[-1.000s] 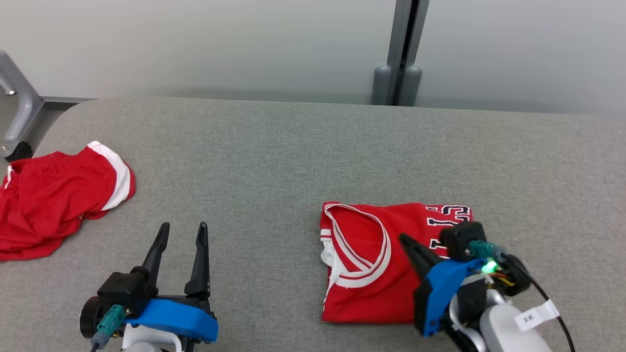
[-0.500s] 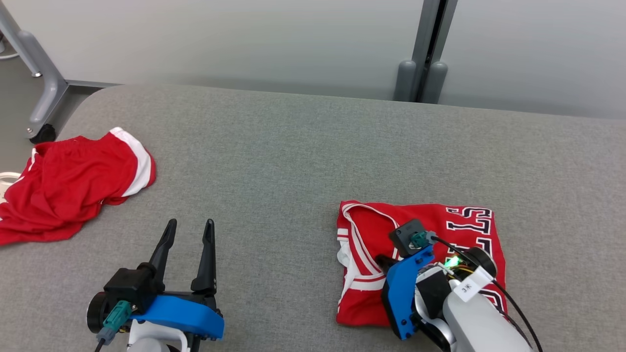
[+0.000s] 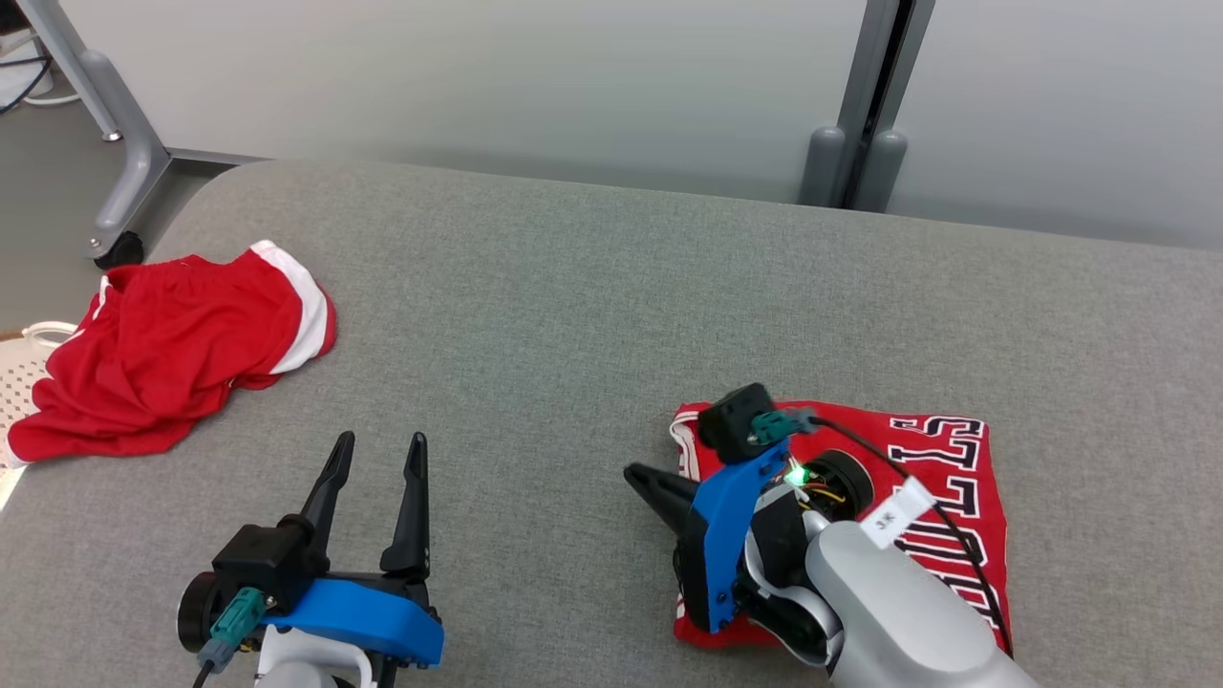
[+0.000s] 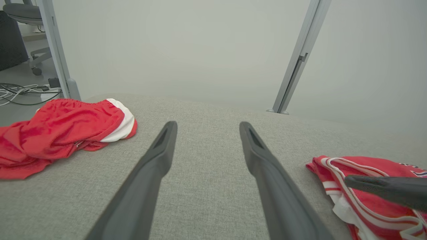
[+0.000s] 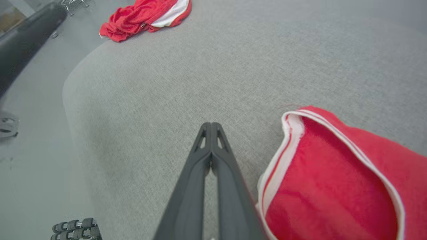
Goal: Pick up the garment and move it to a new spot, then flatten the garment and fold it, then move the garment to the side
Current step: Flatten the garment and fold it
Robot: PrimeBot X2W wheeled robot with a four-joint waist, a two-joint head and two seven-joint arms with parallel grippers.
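The garment, a red jersey (image 3: 946, 478) with white trim and dark lettering, lies folded in a rectangle on the grey table at the right; it also shows in the left wrist view (image 4: 373, 170) and the right wrist view (image 5: 327, 186). My right gripper (image 3: 638, 476) is shut with nothing between its fingers (image 5: 210, 125). It points left, low over the table, with its tips just past the jersey's left edge and its wrist above the jersey. My left gripper (image 3: 380, 441) stands open and empty at the lower left (image 4: 207, 125), well apart from the jersey.
Crumpled red shorts (image 3: 182, 349) with a white band lie at the table's far left edge. The grey padded table (image 3: 573, 315) has rounded corners. A grey post (image 3: 860, 124) stands behind it, a metal frame leg (image 3: 124, 143) at the back left, and a white basket (image 3: 24, 382) off the left edge.
The camera has shifted, so the whole picture slid. My right gripper, still shut, has turned and swung left across the jersey until its tips passed the left edge. The left gripper stays open in place.
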